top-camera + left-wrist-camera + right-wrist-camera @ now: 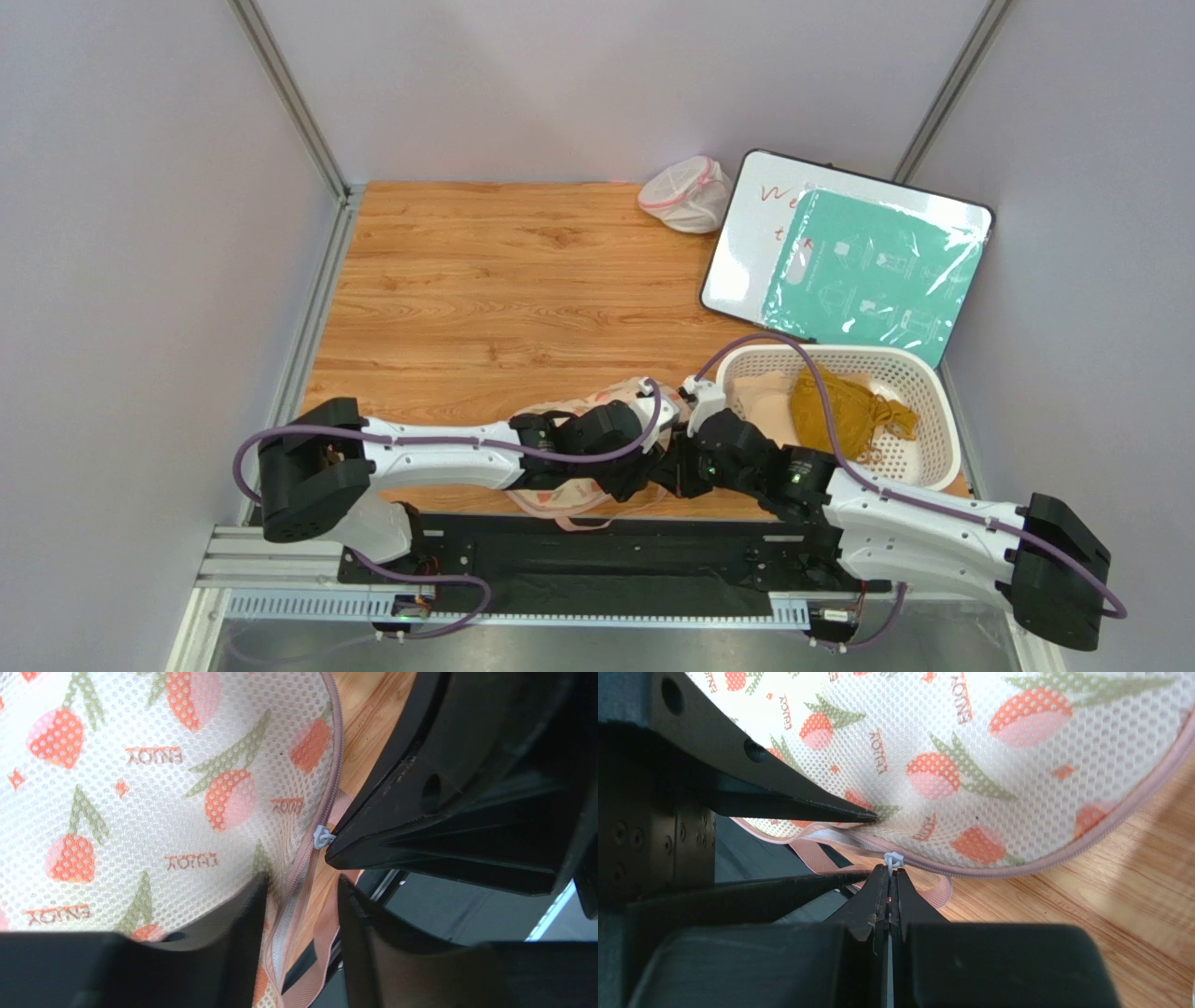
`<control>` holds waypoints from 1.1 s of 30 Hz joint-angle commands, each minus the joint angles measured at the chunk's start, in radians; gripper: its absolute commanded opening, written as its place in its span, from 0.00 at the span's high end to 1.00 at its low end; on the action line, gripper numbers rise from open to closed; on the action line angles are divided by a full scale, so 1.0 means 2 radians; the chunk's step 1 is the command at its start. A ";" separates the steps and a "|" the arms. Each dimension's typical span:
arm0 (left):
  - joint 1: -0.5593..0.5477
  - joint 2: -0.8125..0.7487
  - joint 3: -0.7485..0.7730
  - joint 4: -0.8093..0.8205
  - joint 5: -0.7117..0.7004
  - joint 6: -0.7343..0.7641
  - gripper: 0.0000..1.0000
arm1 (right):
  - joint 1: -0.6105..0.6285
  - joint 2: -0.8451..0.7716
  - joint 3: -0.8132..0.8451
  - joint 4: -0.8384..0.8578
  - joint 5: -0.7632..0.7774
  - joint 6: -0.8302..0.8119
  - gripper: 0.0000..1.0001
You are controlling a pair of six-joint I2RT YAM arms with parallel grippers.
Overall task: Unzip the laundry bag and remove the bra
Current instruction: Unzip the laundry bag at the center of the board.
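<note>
One laundry bag [126,812] is lying at the counter's near edge between two grippers. The right gripper [889,871] is pinching its single zipper pull [894,859]. The left gripper [302,880] is straddling the bag's rim, clamping unclear.

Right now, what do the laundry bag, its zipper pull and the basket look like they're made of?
The laundry bag looks like soft synthetic mesh with a matte finish: honeycomb holes run across its tulip print. The zipper pull is small, pale grey and smooth; whether it is plastic or coated metal, I can't tell. The basket seems to be white moulded plastic, given its rigid perforated walls.
</note>
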 commanded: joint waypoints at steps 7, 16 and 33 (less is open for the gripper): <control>-0.002 0.000 -0.012 0.019 -0.004 0.000 0.88 | -0.003 -0.009 0.003 0.029 -0.005 0.000 1.00; -0.002 -0.016 -0.030 0.015 -0.017 -0.007 1.00 | -0.003 -0.009 0.004 0.016 0.007 0.005 1.00; -0.002 -0.109 -0.095 -0.029 -0.060 -0.019 1.00 | -0.010 -0.008 0.007 -0.010 0.025 0.005 1.00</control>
